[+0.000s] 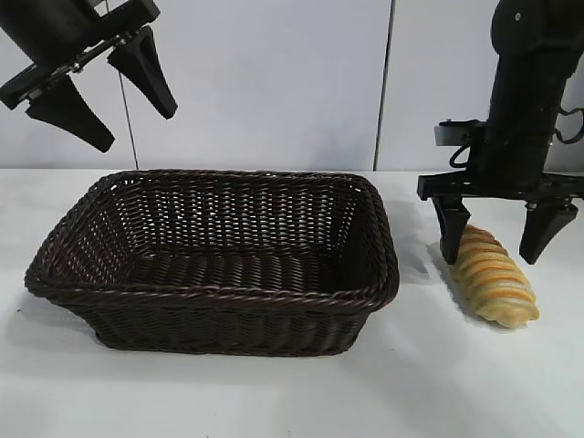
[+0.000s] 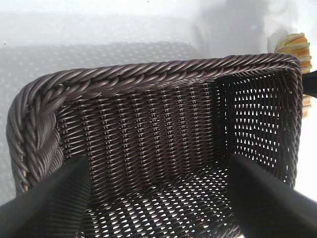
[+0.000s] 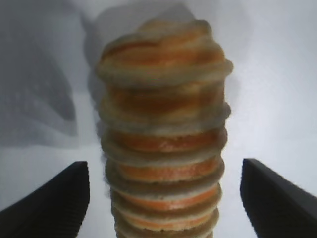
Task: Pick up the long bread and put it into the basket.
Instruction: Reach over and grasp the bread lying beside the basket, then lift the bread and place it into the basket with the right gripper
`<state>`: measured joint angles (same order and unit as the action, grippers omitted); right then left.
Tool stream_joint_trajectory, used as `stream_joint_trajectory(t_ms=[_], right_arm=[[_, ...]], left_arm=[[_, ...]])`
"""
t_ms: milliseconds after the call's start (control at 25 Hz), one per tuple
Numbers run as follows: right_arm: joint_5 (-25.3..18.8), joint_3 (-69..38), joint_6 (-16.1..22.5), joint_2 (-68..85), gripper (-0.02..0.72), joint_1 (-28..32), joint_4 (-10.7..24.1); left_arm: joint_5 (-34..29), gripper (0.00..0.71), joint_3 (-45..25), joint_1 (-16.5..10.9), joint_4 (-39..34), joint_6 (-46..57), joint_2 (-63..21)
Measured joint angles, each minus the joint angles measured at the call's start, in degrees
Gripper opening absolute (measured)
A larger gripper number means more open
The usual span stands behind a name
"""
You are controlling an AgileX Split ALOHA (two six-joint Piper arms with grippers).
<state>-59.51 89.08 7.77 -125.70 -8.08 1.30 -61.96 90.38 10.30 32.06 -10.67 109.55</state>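
Two arms: one at each side of a white table (image 1: pixel 274 392), with the basket between them.
Long bread (image 1: pixel 493 278): lies flat on the table to the right of the basket, apart from it, golden yellow with orange-brown ridges across its top; its far end points toward the back wall, its near end toward the camera.
Basket (image 1: pixel 214 297): large, dark brown, woven, with sloping sides and a braided rim; it stands upright at the middle-left of the table, and nothing shows inside it.
Right gripper (image 1: pixel 497 246): points straight down over the far end of the bread, fingers spread wide, one on either side of the loaf.
Right fingers, outside view: the left finger (image 1: pixel 452 233) stands right at the bread's far end, and whether it touches is hard to say from this angle; the other finger (image 1: pixel 545 230) is clear of the loaf.
Right wrist camera: the bread (image 3: pixel 166 148) runs down the middle between the two dark fingers (image 3: pixel 52 201), with a bare gap of table on each side, so nothing is clamped.
Left gripper (image 1: pixel 105 87): hangs high above the back left corner of the basket, tilted, fingers apart and holding nothing.
Left wrist camera: looks down into the basket (image 2: pixel 163 74); a bit of the bread (image 2: pixel 296 49) shows beyond its far corner.
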Motion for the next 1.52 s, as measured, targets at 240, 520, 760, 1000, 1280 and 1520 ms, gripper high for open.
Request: stream_joint_trajectory(t_ms=[240, 520, 760, 1000, 1280, 1520], right_arm=[[0.7, 0.0, 0.0, -0.2, 0.385, 0.0, 0.0], [-1.2, 0.1, 0.0, -0.1, 0.282, 0.0, 0.0], [-6.0, 3.4, -0.3, 3.4, 0.274, 0.0, 0.0], [-9.8, 9.0, -1.4, 7.9, 0.273, 0.0, -0.1], [-10.2, 10.5, -1.6, 13.3, 0.273, 0.0, -1.3], [-10.8, 10.5, -1.7, 14.2, 0.273, 0.0, -3.3]], left_arm=[[0.0, 0.552, 0.0, 0.0, 0.0, 0.0, 0.0], [0.0, 0.552, 0.0, 0.0, 0.0, -0.1, 0.0], [0.0, 0.552, 0.0, 0.0, 0.0, -0.1, 0.0], [0.0, 0.552, 0.0, 0.0, 0.0, -0.1, 0.0], [0.0, 0.552, 0.0, 0.0, 0.0, -0.1, 0.0], [-0.3, 0.552, 0.0, 0.0, 0.0, -0.1, 0.0]])
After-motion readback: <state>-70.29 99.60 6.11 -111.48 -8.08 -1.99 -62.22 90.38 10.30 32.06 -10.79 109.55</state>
